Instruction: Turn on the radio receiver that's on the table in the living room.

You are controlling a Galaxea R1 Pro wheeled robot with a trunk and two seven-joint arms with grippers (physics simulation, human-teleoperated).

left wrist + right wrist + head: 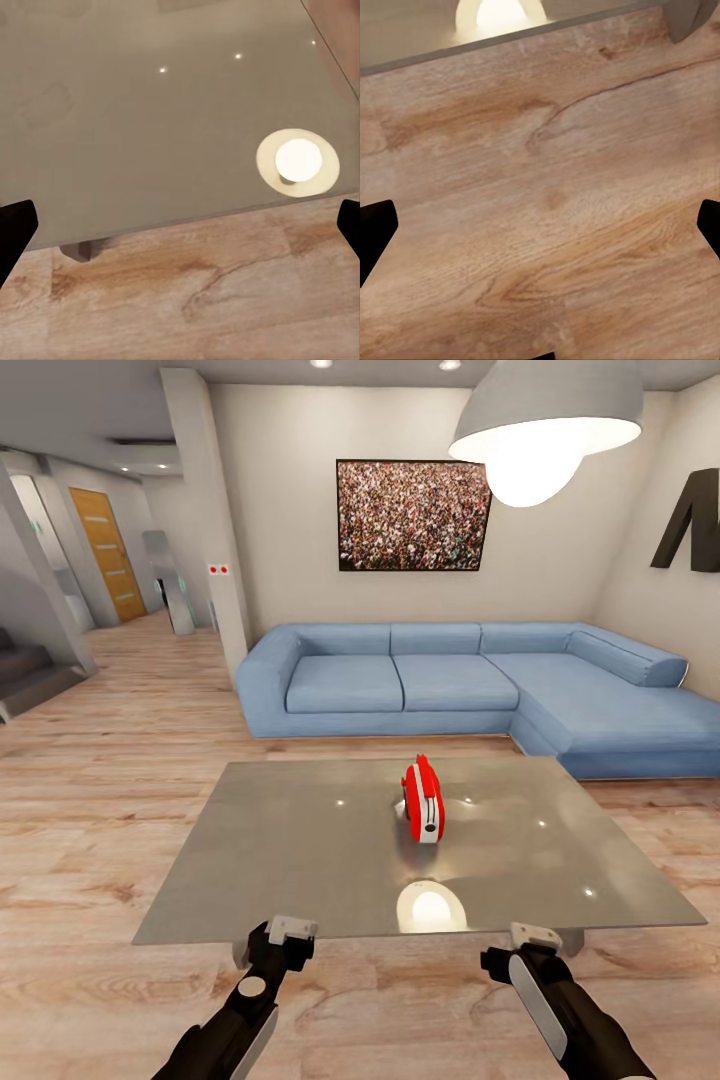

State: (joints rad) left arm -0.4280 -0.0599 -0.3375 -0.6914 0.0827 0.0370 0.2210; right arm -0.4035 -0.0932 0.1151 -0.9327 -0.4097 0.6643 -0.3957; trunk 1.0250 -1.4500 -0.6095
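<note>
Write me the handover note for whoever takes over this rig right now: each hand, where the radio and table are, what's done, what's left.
Left hand: open, empty, held at the near edge of the table.
Right hand: open, empty, over the wood floor just short of that edge.
Radio receiver: standing on the table beyond its middle, toward the blue sofa, one white end panel facing the robot. Nothing touches it.
Done: robot is in the living room, parked at the table facing the radio.
Left: reach a hand across the tabletop to the radio, probably the right one since the radio sits slightly to that side, and switch it on.
</note>
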